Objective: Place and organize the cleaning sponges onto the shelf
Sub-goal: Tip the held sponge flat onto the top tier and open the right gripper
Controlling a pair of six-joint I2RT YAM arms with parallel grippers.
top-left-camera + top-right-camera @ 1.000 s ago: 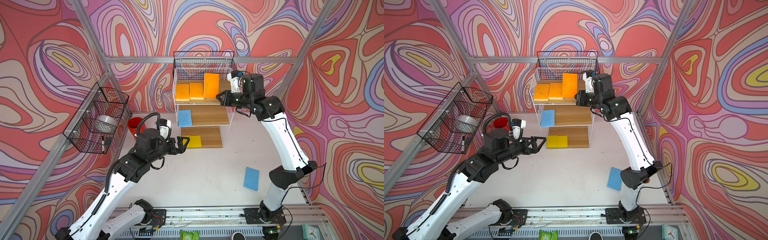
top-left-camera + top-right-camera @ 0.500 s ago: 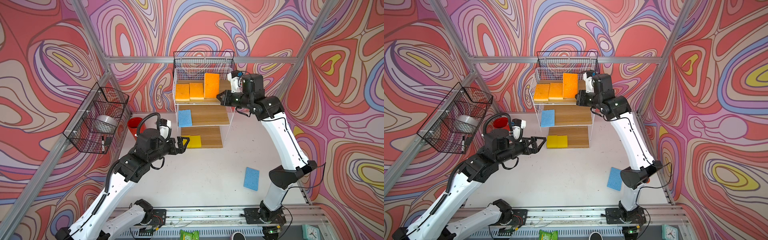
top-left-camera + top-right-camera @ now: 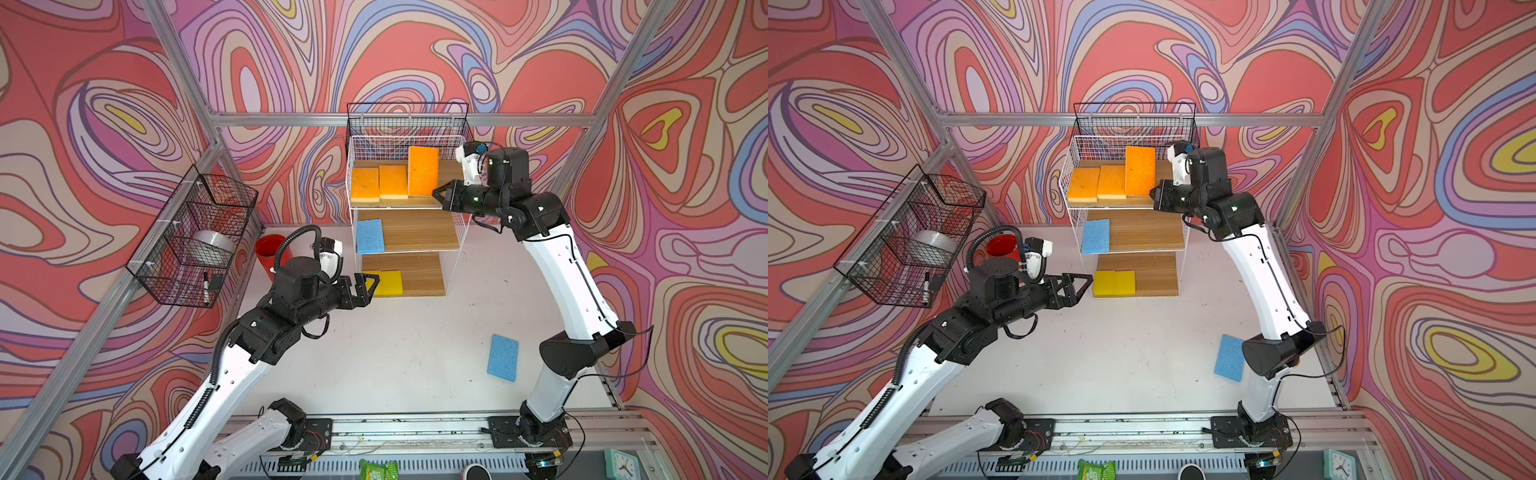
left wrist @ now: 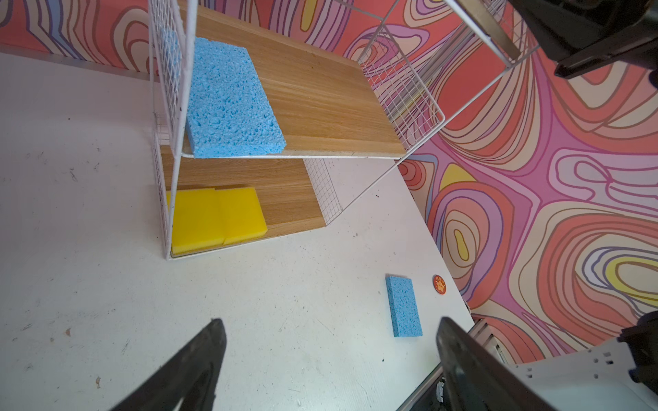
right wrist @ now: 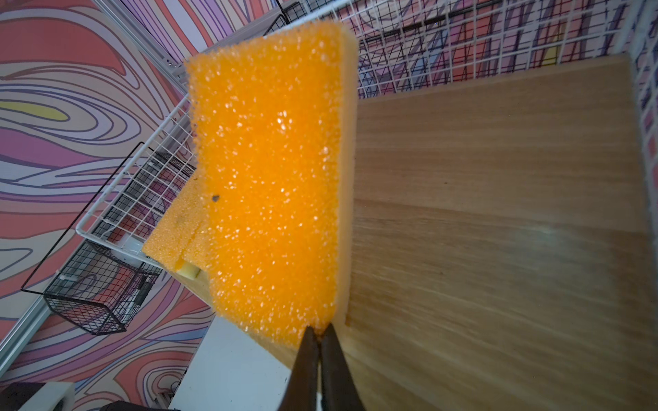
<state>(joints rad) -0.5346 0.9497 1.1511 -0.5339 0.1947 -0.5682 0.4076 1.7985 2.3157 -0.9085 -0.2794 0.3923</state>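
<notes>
The shelf [image 3: 458,232] [image 3: 1073,232] is a white wire rack standing at the back. Its top board holds two flat orange sponges [image 3: 379,185] and a third orange sponge [image 3: 423,170] [image 5: 270,178] standing on edge. My right gripper [image 3: 436,195] [image 5: 319,329] is shut, its tips touching that sponge's near end. One blue sponge [image 3: 370,236] [image 4: 228,103] lies on the middle board and two yellow sponges [image 3: 390,282] [image 4: 217,217] on the bottom board. Another blue sponge [image 3: 503,357] [image 4: 404,306] lies on the table at the right. My left gripper [image 3: 373,289] [image 4: 330,320] hovers open and empty before the bottom board.
A black wire basket [image 3: 195,237] with a tape roll and a marker hangs on the left wall. A red cup [image 3: 270,249] stands left of the shelf. Another black basket [image 3: 407,120] hangs behind the shelf top. A small round orange token [image 4: 440,284] lies near the table's blue sponge.
</notes>
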